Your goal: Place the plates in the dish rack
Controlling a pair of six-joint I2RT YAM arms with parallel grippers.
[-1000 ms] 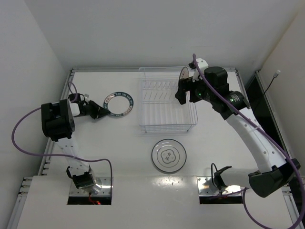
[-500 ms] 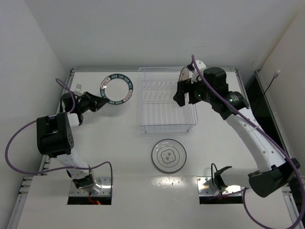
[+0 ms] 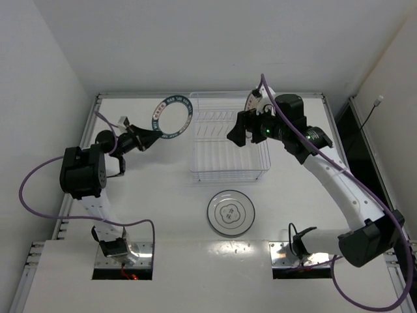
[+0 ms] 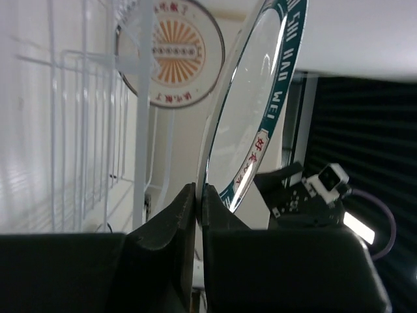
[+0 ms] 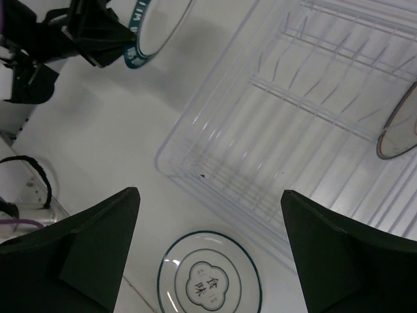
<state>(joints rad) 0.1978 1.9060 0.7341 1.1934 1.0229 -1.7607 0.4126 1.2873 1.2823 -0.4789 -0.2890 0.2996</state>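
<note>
My left gripper (image 3: pixel 142 138) is shut on the rim of the dark blue-rimmed plate (image 3: pixel 172 117), which it holds tilted up on edge in the air just left of the dish rack (image 3: pixel 228 171). The left wrist view has the fingertips (image 4: pixel 189 195) pinching that plate (image 4: pixel 260 98). The orange sunburst plate (image 3: pixel 251 102) stands upright in the rack's far right end. My right gripper (image 3: pixel 235 133) hovers open over the rack with nothing between its fingers. Near the front, the white flower plate (image 3: pixel 230 212) lies flat on the table.
The rack's upright dividers (image 5: pixel 306 98) run across its middle, with the orange plate (image 5: pixel 399 127) at one end. White walls close in the table at the back and left. A dark gap lies past the table's right edge (image 3: pixel 342 130).
My left gripper has lifted the blue-rimmed plate off the table, tipped it up on edge and carried it right to the rack. My right gripper has drifted left off the orange plate and opened slightly wider.
</note>
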